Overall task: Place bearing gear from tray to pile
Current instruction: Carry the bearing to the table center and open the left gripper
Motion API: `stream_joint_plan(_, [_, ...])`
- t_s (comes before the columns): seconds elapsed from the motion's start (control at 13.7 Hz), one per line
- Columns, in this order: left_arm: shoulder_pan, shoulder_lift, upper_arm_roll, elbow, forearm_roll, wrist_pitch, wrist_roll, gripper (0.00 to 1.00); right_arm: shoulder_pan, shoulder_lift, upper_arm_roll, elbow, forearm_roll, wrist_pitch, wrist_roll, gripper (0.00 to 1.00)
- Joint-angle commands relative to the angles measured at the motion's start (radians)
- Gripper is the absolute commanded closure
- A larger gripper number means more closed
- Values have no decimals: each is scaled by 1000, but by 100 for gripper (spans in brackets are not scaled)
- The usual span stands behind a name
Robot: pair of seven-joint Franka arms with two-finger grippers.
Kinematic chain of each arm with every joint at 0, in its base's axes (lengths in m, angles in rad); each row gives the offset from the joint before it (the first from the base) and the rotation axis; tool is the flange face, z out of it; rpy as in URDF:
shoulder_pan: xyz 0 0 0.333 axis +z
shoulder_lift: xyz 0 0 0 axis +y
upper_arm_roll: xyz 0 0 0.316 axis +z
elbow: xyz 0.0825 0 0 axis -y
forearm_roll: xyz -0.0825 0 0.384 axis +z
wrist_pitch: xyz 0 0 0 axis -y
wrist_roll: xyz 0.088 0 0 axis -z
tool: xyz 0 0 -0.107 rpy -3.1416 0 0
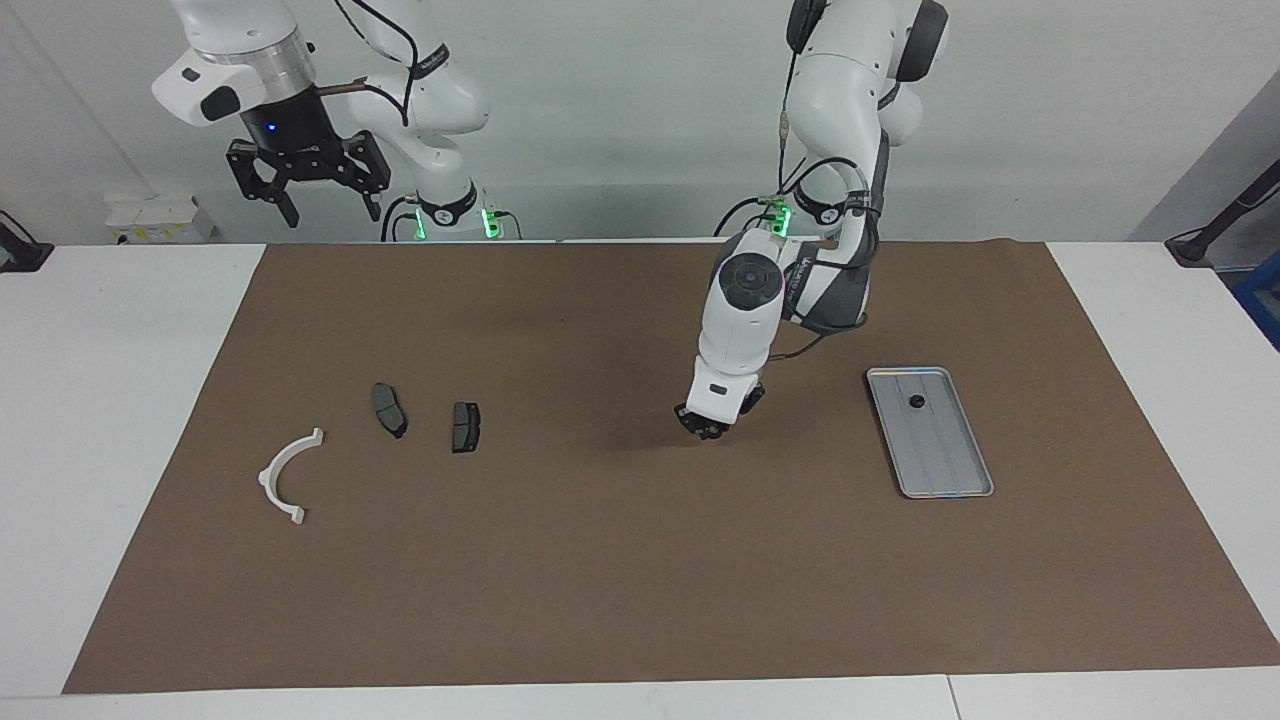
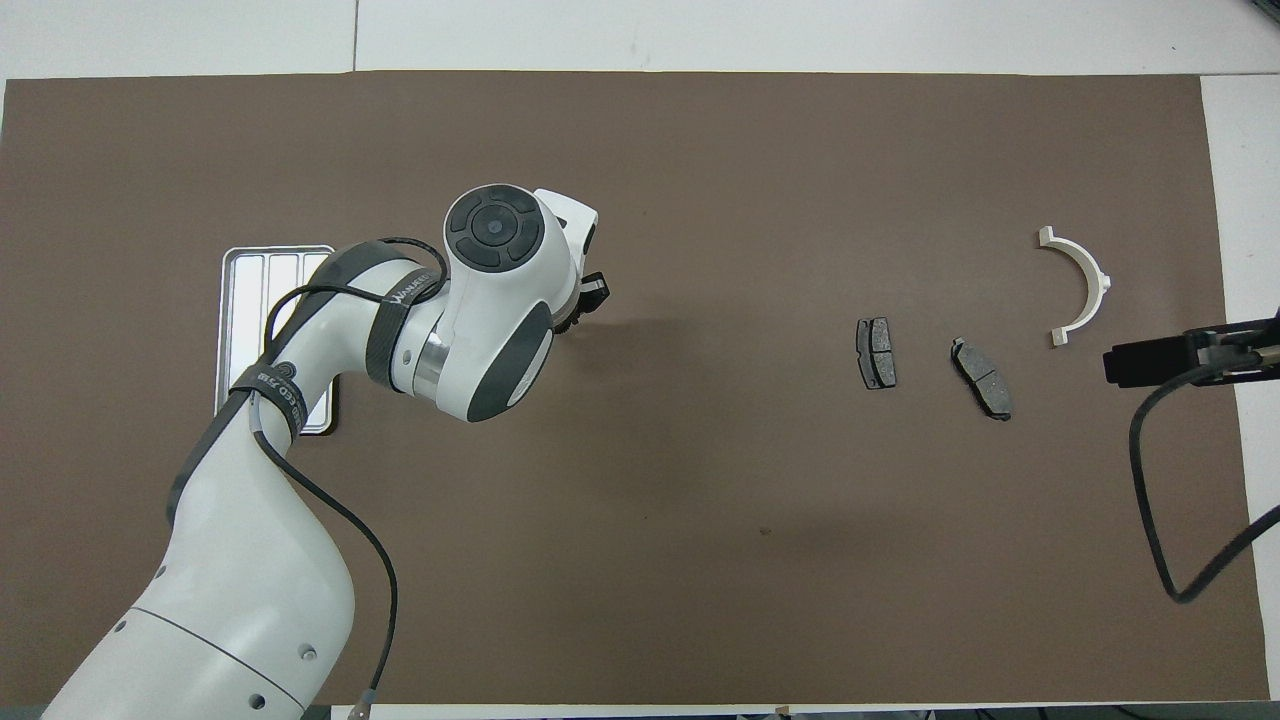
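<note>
A: First entry?
B: Right gripper (image 1: 330, 214) – raised above the mat's side edge at the right arm's end, jaws spread wide, nothing in them; that arm waits.
A: The pile?
B: White half-ring bracket (image 1: 266, 478), then two dark brake pads (image 1: 389, 410) (image 1: 465, 427), all flat on the brown mat (image 1: 600, 560), each apart from the others.
A: Next?
B: Left gripper (image 1: 704, 428) – low over bare mat between the pads and the tray; whether it grips anything cannot be told.
A: Last?
B: Tray (image 1: 945, 470), toward the left arm's end, with one small dark bearing gear (image 1: 916, 402) lying in its half nearer the robots.
</note>
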Motion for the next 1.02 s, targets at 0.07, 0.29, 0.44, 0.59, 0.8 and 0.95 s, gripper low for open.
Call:
stream_joint_plan(0.07, [-5, -36, 10, -108, 0, 84, -8, 85, -5, -17, 1, -16, 26, -6, -18, 0])
stream_joint_plan(0.29, [-10, -43, 11, -125, 0, 80, -15, 81, -5, -17, 3, -16, 26, -6, -18, 0])
stream_joint_plan(0.44, [-10, -44, 13, -123, 0, 75, -15, 5, -5, -18, 24, -16, 26, -7, -9, 0])
stream_joint_plan(0.59, [-4, -46, 16, -92, 3, 7, -14, 0, -5, -23, 29, -33, 24, -2, 15, 0])
stream_joint_plan(0.8, [108, -134, 19, -120, 8, -49, 158, 0, -4, -23, 68, -89, 26, 61, 123, 0])
stream_joint_plan(0.95, [223, -202, 19, -178, 6, -86, 392, 0, 36, -18, 87, -132, 26, 135, 158, 0])
